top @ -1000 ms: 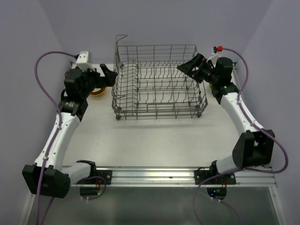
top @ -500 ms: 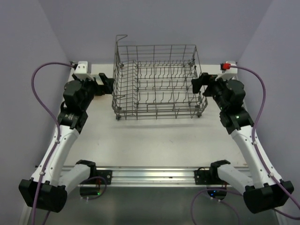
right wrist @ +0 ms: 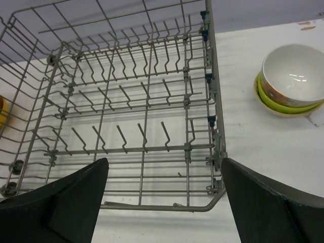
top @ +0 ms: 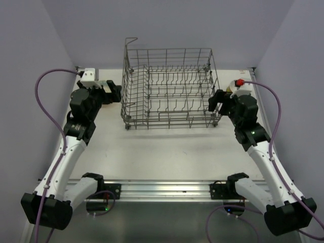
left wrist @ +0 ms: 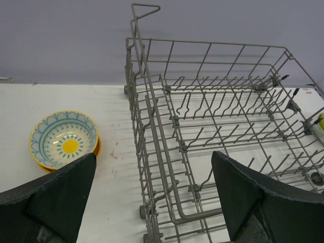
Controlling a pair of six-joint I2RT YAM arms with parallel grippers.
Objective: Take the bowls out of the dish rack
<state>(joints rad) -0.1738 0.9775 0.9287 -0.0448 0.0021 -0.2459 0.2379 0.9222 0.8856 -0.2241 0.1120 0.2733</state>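
Note:
The dish rack [top: 167,91], a grey wire basket with upright tines, stands mid-table, and its tines [right wrist: 126,136] hold nothing. My left gripper [top: 114,91] is open by the rack's left side, level with its middle. A blue-and-yellow patterned bowl [left wrist: 64,140] rests on a yellow one on the table left of the rack. My right gripper [top: 215,100] is open at the rack's near right corner [right wrist: 164,169]. To the rack's right, a white bowl [right wrist: 293,73] sits in a green one [right wrist: 283,107].
Lilac walls close in the table [top: 167,152] at the back and both sides. The metal rail [top: 167,188] with both arm bases runs along the near edge. Purple cables [top: 43,86] loop off each wrist.
My right arm has drawn back from the rack's far right corner to its near right side. The left gripper has shifted slightly nearer. Both stayed open.

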